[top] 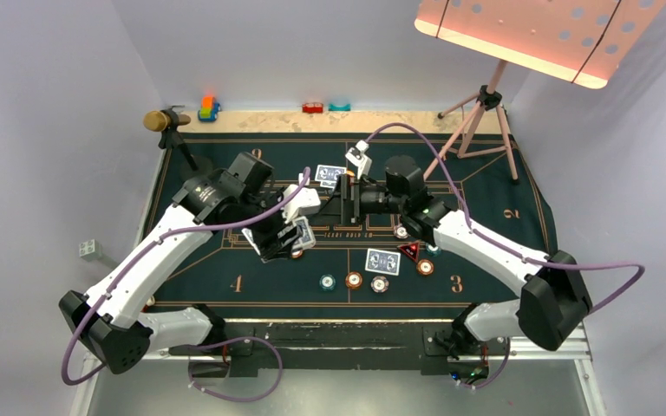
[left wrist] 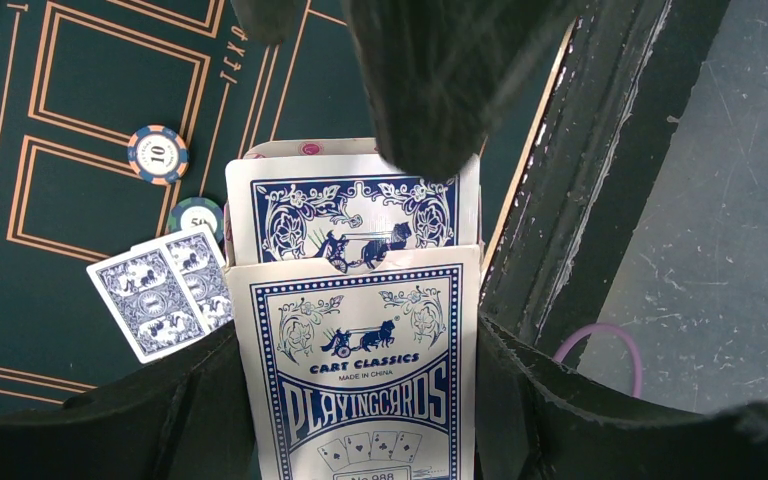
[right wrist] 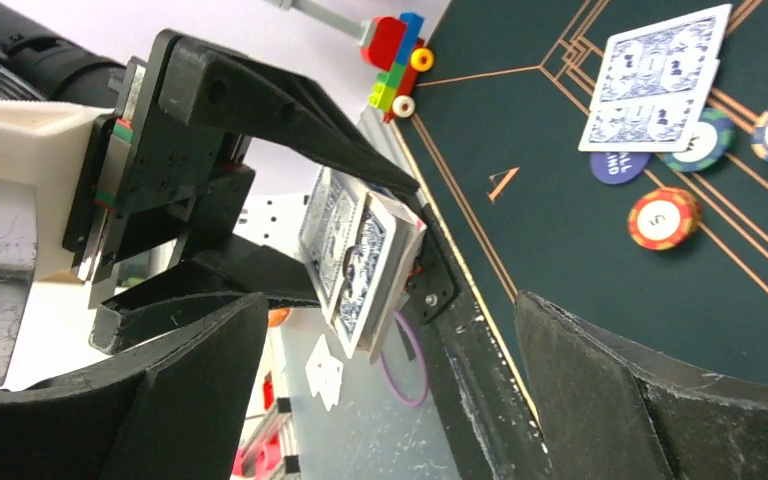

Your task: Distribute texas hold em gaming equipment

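Some cards (top: 382,261) lay dealt, more seemed left; the left gripper (top: 282,236) squeezed the card box (left wrist: 360,390), the right gripper (right wrist: 388,330) gaped empty.

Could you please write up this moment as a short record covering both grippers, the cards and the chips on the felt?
left gripper: shut on the card box, cards poking from its open top
right gripper: open, facing that box, gripping nothing
dealt cards: face-down pair mid-felt; second pair farther back
chips: teal chip, orange chip, black-white chip in a row nearer the arms' bases
marker: red-black triangle marker just right of the nearer pair
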`<state>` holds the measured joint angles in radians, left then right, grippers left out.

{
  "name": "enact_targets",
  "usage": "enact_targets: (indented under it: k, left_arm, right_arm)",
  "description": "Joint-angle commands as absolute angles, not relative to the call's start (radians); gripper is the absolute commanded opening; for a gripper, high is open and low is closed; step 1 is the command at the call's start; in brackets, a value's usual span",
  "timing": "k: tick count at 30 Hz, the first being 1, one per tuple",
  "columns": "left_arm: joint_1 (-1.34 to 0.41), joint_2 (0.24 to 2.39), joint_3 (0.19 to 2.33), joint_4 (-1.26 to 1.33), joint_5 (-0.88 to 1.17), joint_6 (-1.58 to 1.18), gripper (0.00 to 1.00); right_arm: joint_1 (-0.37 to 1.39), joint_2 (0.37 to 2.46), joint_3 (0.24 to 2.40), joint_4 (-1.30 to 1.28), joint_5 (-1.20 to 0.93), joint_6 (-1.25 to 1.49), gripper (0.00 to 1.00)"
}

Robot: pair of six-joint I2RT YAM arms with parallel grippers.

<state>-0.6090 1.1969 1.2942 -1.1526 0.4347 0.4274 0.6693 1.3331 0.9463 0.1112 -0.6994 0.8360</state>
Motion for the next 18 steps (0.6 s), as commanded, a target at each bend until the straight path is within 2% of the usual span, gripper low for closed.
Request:
enact_targets:
  k: [1,12,18]
  left_arm:
    - [-0.607,1.200,1.349,-1.132,0.466,0.407,0.00]
    - [-0.606,1.203,1.362,-1.125,0.476,0.404,0.00]
    - [-0.605,1.187,1.364,-1.132,0.477,0.403,0.00]
  right_arm:
    - [0.714,1.372,0.960,0.233,-0.763,0.876,0.99]
    - [0.777,1.468,1.009,0.237,-0.753,0.869,0.98]
    - [0.778,1.498,1.005,0.212,-0.756,0.873,0.83]
